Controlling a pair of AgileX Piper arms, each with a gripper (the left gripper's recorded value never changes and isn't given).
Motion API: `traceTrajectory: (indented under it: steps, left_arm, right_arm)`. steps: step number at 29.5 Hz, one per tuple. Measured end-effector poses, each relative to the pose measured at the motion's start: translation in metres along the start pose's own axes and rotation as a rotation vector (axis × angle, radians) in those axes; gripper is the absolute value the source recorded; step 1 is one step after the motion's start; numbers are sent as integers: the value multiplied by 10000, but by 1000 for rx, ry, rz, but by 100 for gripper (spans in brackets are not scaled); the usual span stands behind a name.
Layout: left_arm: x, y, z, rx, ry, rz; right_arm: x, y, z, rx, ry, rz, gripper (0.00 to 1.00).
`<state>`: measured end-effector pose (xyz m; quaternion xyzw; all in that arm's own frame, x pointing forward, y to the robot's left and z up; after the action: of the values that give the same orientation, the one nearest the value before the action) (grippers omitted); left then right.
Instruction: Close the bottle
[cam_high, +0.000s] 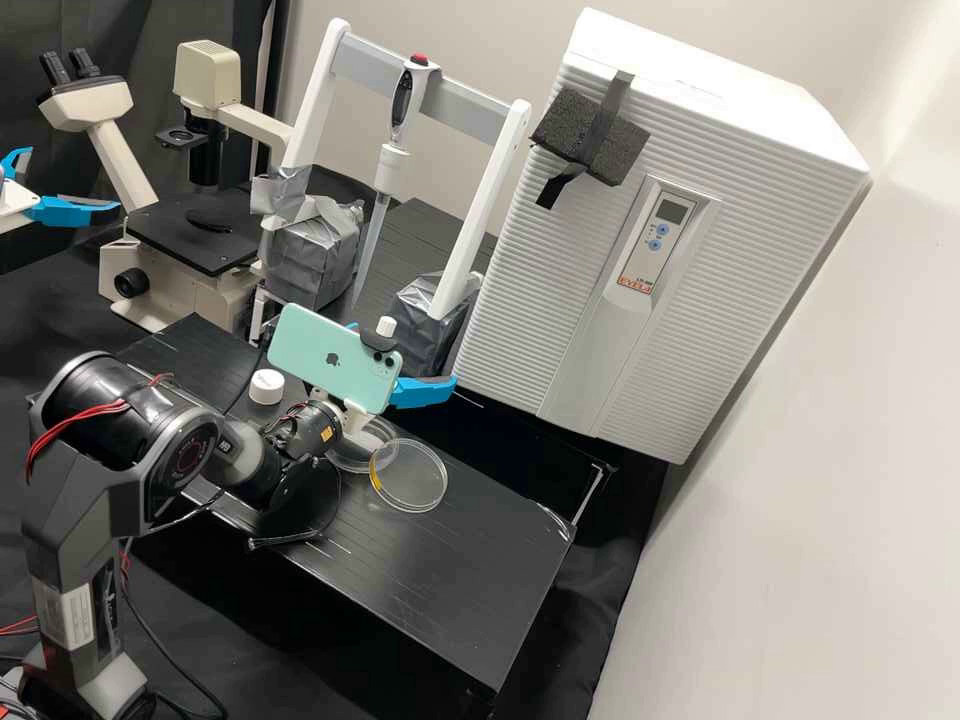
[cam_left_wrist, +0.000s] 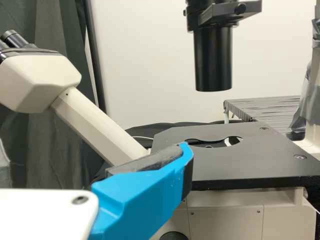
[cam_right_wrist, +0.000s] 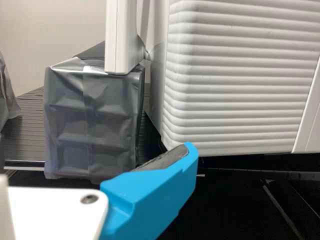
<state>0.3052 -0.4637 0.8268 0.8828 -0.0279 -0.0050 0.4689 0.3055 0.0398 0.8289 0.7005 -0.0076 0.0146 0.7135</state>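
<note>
- Left gripper (cam_high: 62, 185) at left edge beside microscope (cam_high: 150, 230), spread open, holding nothing
- Right gripper (cam_high: 420, 390) mid-frame, spread open
- White cap (cam_high: 266, 385) on bench (cam_high: 470, 570), left of centre

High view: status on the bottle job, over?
Left gripper open beside microscope, right gripper open above bench. White cap loose on bench; white knob at phone's top edge belongs to its clamp. Petri dishes nearby.
</note>
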Motion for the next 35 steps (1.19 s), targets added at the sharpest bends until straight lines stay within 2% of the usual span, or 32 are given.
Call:
traceTrajectory:
  steps: [6, 9, 11, 12, 16, 19, 20, 21, 22, 26, 29, 33, 35]
  left_arm:
    - [0, 0, 0, 0, 0, 0]
    - [-5, -7, 27, 6, -30, -4]
    - [-31, -22, 60, -22, -73, -1]
    - [-51, -26, 67, -27, -95, 0]
    - [-196, -26, 112, -52, -201, -2]
    - [-333, -28, 100, -86, -257, -4]
    - [-383, -24, 84, -102, -273, -2]
    - [-446, -9, 55, -130, -291, 5]
    - [-488, -8, 40, -144, -303, -3]
    - [-679, -18, -41, -202, -338, -60]
    - [-808, -26, -105, -225, -342, -97]
    - [-935, -78, -148, -225, -339, -139]
    - [-970, -103, -147, -225, -338, -151]
  right_arm:
    - [0, 0, 0, 0, 0, 0, 100]
    - [0, 0, 0, 0, 0, 0, 100]
    - [0, 0, 0, 0, 0, 0, 100]
    - [0, 0, 0, 0, 0, 0, 100]
    - [0, 0, 0, 0, 0, 0, 100]
    - [0, 0, 0, 0, 0, 0, 100]
    - [0, 0, 0, 0, 0, 0, 100]
    - [0, 0, 0, 0, 0, 0, 100]
    - [0, 0, 0, 0, 0, 0, 100]
    - [0, 0, 0, 0, 0, 0, 100]
    - [0, 0, 0, 0, 0, 0, 100]
    - [0, 0, 0, 0, 0, 0, 100]
    - [0, 0, 0, 0, 0, 0, 100]
